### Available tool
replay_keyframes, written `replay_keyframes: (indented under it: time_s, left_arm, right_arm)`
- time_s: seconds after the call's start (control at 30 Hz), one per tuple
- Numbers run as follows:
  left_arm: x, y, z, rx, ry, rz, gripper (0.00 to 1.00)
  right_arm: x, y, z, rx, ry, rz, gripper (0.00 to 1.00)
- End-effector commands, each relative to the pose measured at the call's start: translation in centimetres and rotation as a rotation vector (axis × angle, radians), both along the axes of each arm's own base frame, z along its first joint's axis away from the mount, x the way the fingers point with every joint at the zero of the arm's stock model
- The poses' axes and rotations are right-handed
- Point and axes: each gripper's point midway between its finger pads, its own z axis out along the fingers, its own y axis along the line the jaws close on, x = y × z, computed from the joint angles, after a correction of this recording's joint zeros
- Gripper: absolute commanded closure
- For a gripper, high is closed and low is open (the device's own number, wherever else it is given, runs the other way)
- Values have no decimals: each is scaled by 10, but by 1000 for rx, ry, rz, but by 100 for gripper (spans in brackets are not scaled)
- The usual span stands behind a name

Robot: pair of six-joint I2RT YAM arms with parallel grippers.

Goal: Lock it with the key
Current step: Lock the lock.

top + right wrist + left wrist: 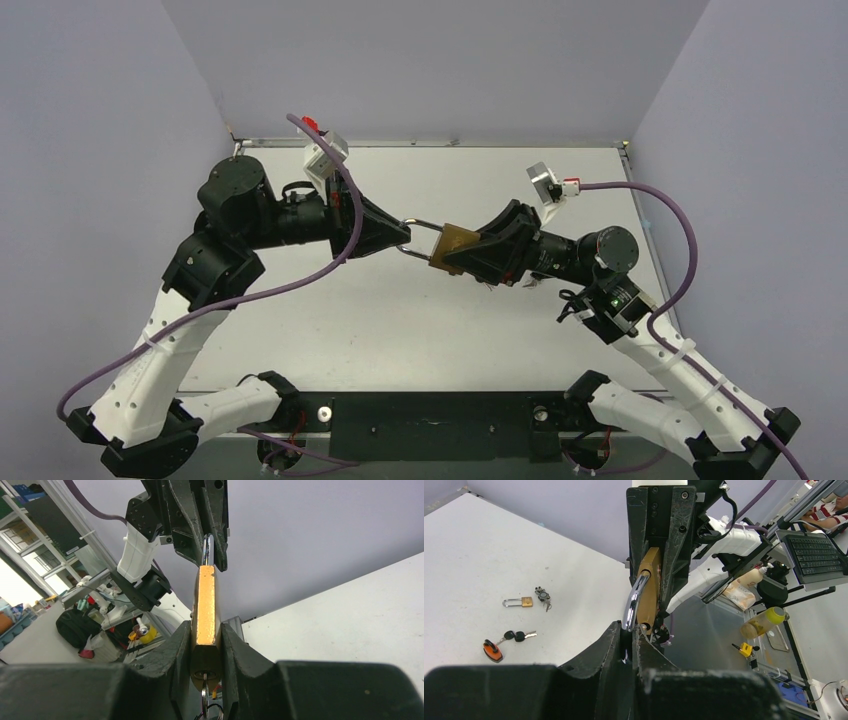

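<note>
I'm squeezing my L gripper (405, 237) down to almost nothing. Its 2 fingers are pinching the bend of the chrome shackle (634, 600). My R gripper (462, 250) is standing only partly closed, w/ its 2 fingers pressing on the flat sides of the brass padlock (205, 600). So both tools are gripping the same lock, one at each end, and it's hanging in the air above the middle of the table (400, 330), touching nothing else.

In the R wrist view a key (204, 684) seems to be sitting in the keyhole at the near end of the body, w/ a ring dangling below. My own fingers are crowding that spot, so I can't tell how deep it's sitting. I also can't tell if the shackle is pushed home or not.

Counting locks, I'm seeing 3: the one I'm holding, an orange one, and a small padlock (520, 601) lying flat on the white surface in the L wrist view. Just beside that one a bunch of dark-headed keys (543, 596) is lying. Nearer the camera a 2nd bunch (519, 635) is lying, next to the orange padlock (492, 650). All of these are sitting well apart from the held lock.

Off the table in that view, a keyboard (816, 555) and a yellow bottle (765, 623) are showing. The R gripper's black fingers are covering most of the brass there.
</note>
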Motion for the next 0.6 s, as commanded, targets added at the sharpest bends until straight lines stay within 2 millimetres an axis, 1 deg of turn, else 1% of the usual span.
replay_keyframes:
  time_s: [0.0,0.13,0.2,0.23,0.27,0.3,0.4,0.5,0.57]
  left_arm:
    - [-8,2,12,-22,-72,-17,100]
    - [-10,-3,13,-27,-67,-32,100]
    - [-12,-7,12,-28,-54,-42,100]
    - [-10,-8,10,-26,-49,-38,100]
    - [-12,-11,9,-25,-42,-46,100]
    - [-11,-13,6,-22,-35,-44,100]
    - [-13,-22,1,-28,-5,-65,100]
    - [-13,-29,-7,-20,16,-68,100]
    - [-13,-32,-13,-9,27,-66,100]
  right_arm:
    - [-23,-11,56,165,-134,60,100]
    - [-21,-6,55,160,-125,57,100]
    - [-13,-1,49,127,-150,4,100]
    - [-9,3,44,96,-125,-21,100]
    - [-6,3,42,79,-161,-53,100]
    - [-3,5,38,56,-140,-82,100]
    - [5,9,34,33,-149,-128,100]
    - [11,12,33,25,-149,-142,100]
    - [11,13,38,42,-152,-140,100]
